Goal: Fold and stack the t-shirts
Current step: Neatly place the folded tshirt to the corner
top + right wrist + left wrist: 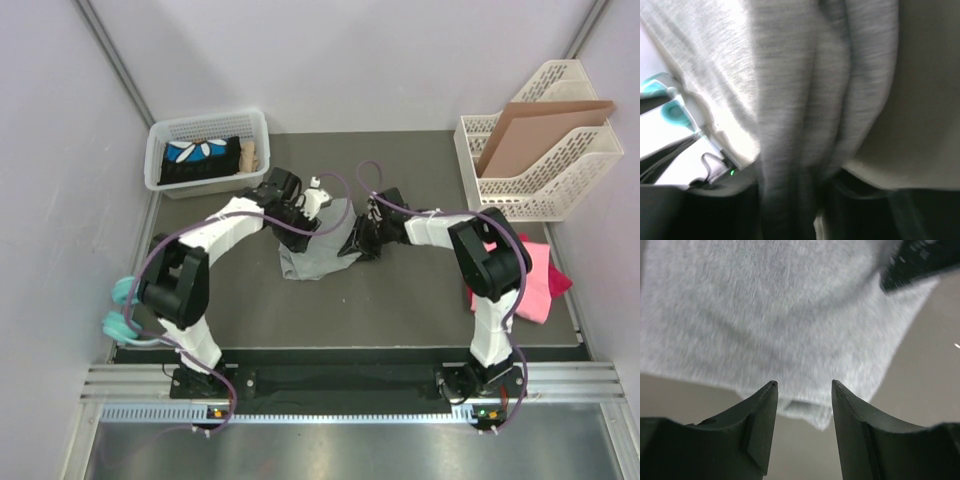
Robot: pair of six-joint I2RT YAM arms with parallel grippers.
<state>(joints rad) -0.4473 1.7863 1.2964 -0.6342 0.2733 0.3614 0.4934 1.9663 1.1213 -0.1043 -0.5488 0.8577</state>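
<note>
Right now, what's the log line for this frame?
grey t-shirt: mid-table, bunched | left gripper: open, at its edge | right gripper: shut on its cloth | pink t-shirts: far right

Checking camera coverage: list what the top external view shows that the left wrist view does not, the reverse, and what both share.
Top external only: the pink t-shirts at the right, the white basket, the file rack holding the cardboard sheet. Left wrist only: the left gripper plainly open, fingertips apart at a cloth edge. Both: the grey t-shirt.
</note>
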